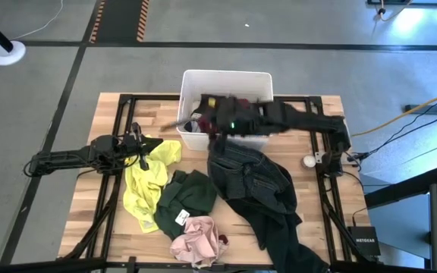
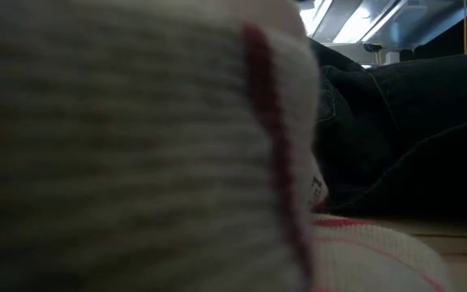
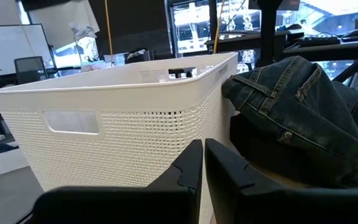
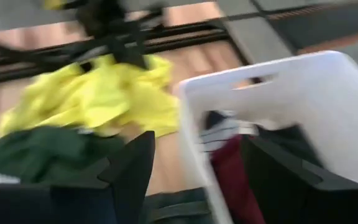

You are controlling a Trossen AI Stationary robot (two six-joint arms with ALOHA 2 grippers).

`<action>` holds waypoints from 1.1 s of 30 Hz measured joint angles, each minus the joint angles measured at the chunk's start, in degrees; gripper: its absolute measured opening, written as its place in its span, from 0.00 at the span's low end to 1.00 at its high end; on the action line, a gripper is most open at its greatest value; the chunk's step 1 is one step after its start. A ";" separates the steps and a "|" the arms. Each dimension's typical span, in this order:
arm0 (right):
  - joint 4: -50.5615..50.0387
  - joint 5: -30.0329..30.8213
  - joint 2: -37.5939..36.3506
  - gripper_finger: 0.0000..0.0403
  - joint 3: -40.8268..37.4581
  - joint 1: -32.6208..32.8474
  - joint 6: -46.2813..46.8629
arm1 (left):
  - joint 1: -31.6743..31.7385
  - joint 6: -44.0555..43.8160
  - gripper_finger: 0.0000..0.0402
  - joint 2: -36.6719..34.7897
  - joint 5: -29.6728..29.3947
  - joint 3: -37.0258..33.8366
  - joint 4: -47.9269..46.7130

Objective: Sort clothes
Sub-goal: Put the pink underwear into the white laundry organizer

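A white bin with a perforated lattice wall holds maroon and striped pieces. On the pale wood desk: a bright yellow top, dark green shirt, pink piece, dark blue jeans.

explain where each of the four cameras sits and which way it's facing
High: overhead, straight down on table; both arms, white bin, jeans.
Low: table height, blocked by striped cloth; no arm visible.
Left wrist: past shut left gripper toward bin and jeans.
Right wrist: open right gripper at the bin rim; yellow top beyond.
Shared: bin in high and both wrist views.
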 joint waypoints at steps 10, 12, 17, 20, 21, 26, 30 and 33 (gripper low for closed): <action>5.59 -0.46 -0.03 0.63 -11.38 14.28 3.72 | -0.01 -0.73 0.03 0.00 0.00 0.00 0.00; 10.21 -0.44 0.00 0.63 -15.53 16.50 3.64 | -0.01 -0.94 0.03 -0.02 0.00 0.00 0.00; 24.18 -1.70 0.02 0.63 -25.21 19.95 3.28 | -0.01 -0.95 0.03 -0.02 0.00 0.00 0.00; 32.43 -2.75 0.02 0.63 -30.93 21.24 3.99 | 0.00 -0.96 0.03 0.00 0.00 0.01 0.00; 34.66 -2.92 0.02 0.63 -32.68 21.60 4.45 | -0.01 -0.95 0.03 0.00 0.00 0.00 0.00; 43.52 -3.82 2.62 0.63 -37.39 22.90 4.92 | -0.01 -0.95 0.03 -0.02 0.03 0.00 -0.02; 44.16 -5.87 6.84 0.63 -36.83 22.92 4.81 | 0.00 -0.96 0.03 -0.02 0.02 0.00 -0.02; 44.27 -6.19 9.07 0.63 -36.72 22.90 4.79 | -0.01 -0.95 0.03 -0.02 0.02 0.00 -0.02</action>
